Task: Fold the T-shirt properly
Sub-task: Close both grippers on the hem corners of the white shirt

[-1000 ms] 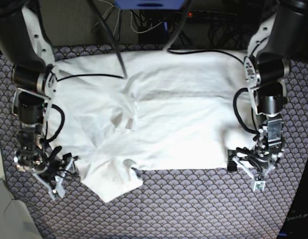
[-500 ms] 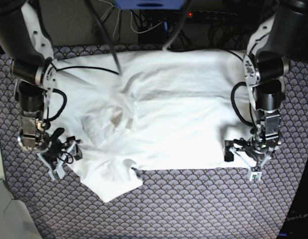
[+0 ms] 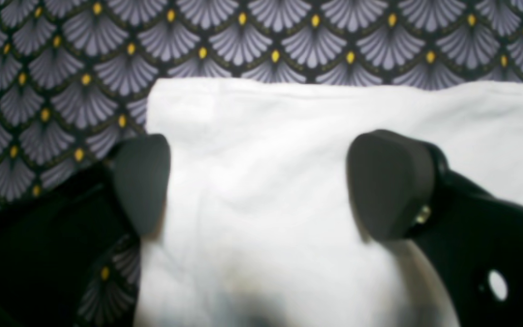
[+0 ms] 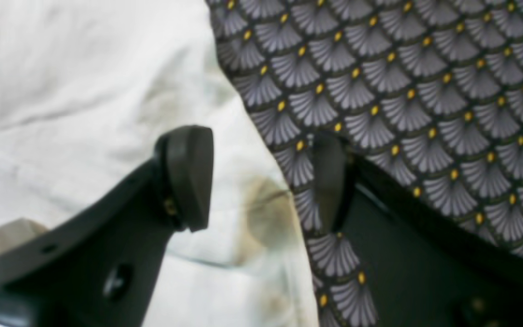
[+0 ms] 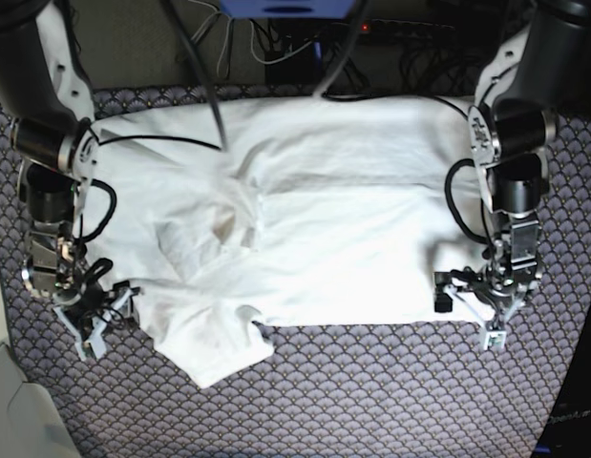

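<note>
Both sets of fingers spread wide: left fingers (image 3: 388,181) straddling a T-shirt (image 5: 314,219) corner, right fingers (image 4: 189,177) astride its sleeve edge, gripping nothing.

T-shirt (image 5: 305,219) spread on patterned cloth (image 5: 371,401) | left tool (image 5: 472,307) over its corner | right tool (image 5: 102,315) straddling its edge

Lower frame: you have bare patterned cloth (image 5: 371,391) — open passage.
Upper edge: cables (image 5: 276,43) crowd your way.
</note>
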